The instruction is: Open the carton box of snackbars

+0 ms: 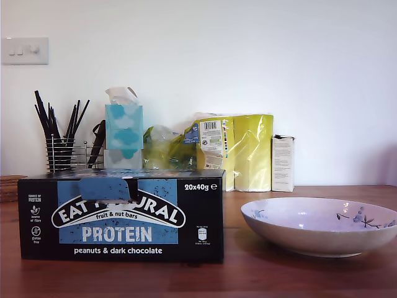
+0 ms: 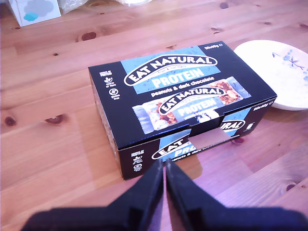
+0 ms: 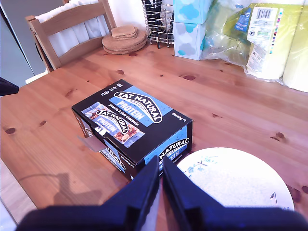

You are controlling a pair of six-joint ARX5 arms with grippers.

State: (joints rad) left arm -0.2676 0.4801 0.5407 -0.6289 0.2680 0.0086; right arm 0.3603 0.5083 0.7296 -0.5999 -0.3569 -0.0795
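Observation:
The carton box [image 1: 121, 214] is a low black box with a blue "EAT NATURAL PROTEIN" front, lying flat on the wooden table at the exterior view's left. Its lid is down, and a small front tab [image 1: 105, 188] sticks out, partly lifted. My first gripper [image 2: 164, 163] hovers shut and holds nothing, just short of the tab side of the carton box [image 2: 183, 96]. My second gripper [image 3: 160, 163] is also shut and holds nothing, above the corner of the carton box [image 3: 132, 120] nearest the bowl. Neither arm shows in the exterior view.
A wide white floral bowl [image 1: 319, 225] sits close beside the box at the exterior view's right. Along the wall stand a wire utensil rack [image 1: 65, 155], light-blue tissue boxes [image 1: 123, 133], yellow wrapped packs [image 1: 239, 152] and a narrow white carton [image 1: 283, 163]. A wooden chair [image 3: 72, 29] and coasters [image 3: 124, 38] show beyond.

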